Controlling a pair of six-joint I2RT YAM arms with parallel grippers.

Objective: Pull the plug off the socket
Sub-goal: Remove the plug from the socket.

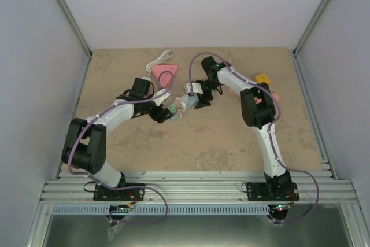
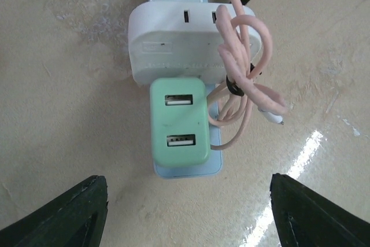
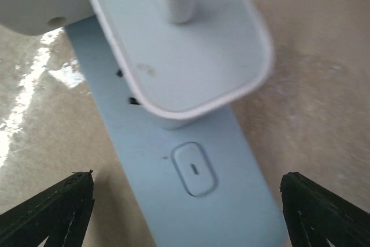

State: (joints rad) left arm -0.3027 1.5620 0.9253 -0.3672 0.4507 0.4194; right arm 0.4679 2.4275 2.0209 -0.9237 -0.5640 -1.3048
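Note:
A light blue power strip [image 1: 186,106] lies mid-table between both grippers. In the left wrist view a mint-green USB plug [image 2: 178,122] sits in the strip [image 2: 188,169], with a white adapter [image 2: 173,44] behind it and a coiled pink cable [image 2: 245,70] to its right. My left gripper [image 2: 188,218] is open, its fingers [image 2: 75,212] spread wide just short of the strip's end. In the right wrist view a white plug [image 3: 179,44] sits in the strip [image 3: 231,212], beyond its switch [image 3: 194,169]. My right gripper [image 3: 188,218] is open, straddling the strip without touching it.
A pink triangular object [image 1: 165,74] with a white cable [image 1: 159,59] lies behind the left arm. A yellow piece [image 1: 261,77] and a pinkish piece [image 1: 275,96] lie at the right, by the right arm. Walls enclose the table on three sides.

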